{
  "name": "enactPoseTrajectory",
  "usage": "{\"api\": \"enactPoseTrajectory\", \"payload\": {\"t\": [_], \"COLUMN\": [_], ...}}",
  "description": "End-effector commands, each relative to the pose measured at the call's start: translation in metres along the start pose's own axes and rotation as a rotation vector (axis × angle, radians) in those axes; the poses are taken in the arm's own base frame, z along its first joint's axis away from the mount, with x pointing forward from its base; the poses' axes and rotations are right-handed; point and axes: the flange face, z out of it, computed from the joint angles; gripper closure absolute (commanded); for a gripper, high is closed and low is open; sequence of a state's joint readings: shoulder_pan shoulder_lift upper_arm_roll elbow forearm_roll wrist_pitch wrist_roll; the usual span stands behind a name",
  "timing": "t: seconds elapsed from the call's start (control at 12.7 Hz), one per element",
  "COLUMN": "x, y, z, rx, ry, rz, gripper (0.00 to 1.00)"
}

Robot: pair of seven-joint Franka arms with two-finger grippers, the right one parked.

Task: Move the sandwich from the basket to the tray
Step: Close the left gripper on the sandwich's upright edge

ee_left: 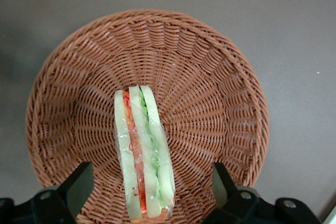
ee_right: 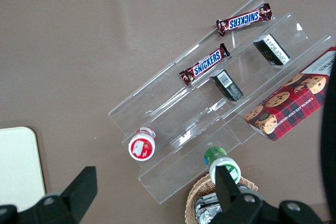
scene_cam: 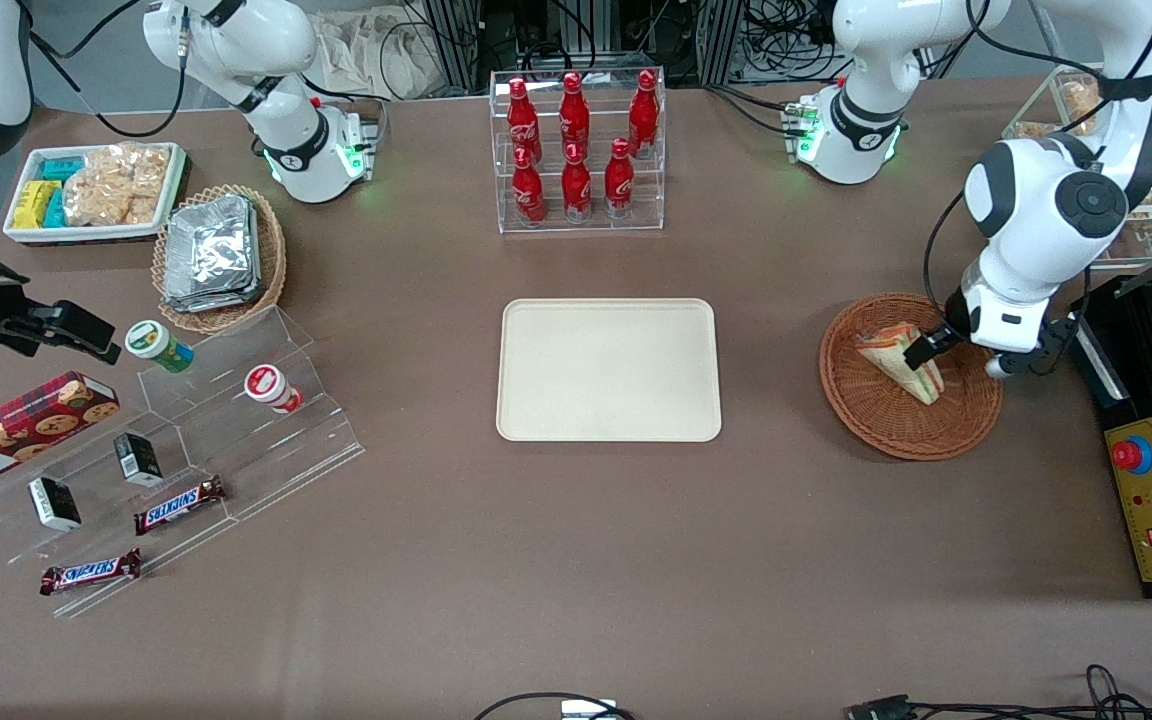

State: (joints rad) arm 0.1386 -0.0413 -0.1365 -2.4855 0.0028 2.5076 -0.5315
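Wicker basket, sandwich between spread fingers, tray nearby

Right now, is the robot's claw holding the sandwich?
No. The gripper is open, its fingers apart on either side of the sandwich, which lies in the basket.

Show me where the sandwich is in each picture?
Front view: the sandwich lies in the basket at the working arm's end of the table, the pincer over it.
Left wrist view: the sandwich stands on edge in the basket, between the open pincer's fingers.
Right wrist view: not in it.
Shared landmark: the basket, in the front and left wrist views.
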Motion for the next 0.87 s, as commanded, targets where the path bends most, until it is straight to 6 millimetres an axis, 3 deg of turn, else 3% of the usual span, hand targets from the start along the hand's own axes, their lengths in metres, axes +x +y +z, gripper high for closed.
{"api": "enactPoseTrajectory", "payload": {"t": [0.0, 0.79], "x": [-0.013, -0.035], "y": [-0.005, -0.015], "z": [0.022, 0.072], "rx": [-0.021, -0.037], "ry": [0.037, 0.032], "rz": [-0.032, -0.067], "gripper": [0.00, 0.00]}}
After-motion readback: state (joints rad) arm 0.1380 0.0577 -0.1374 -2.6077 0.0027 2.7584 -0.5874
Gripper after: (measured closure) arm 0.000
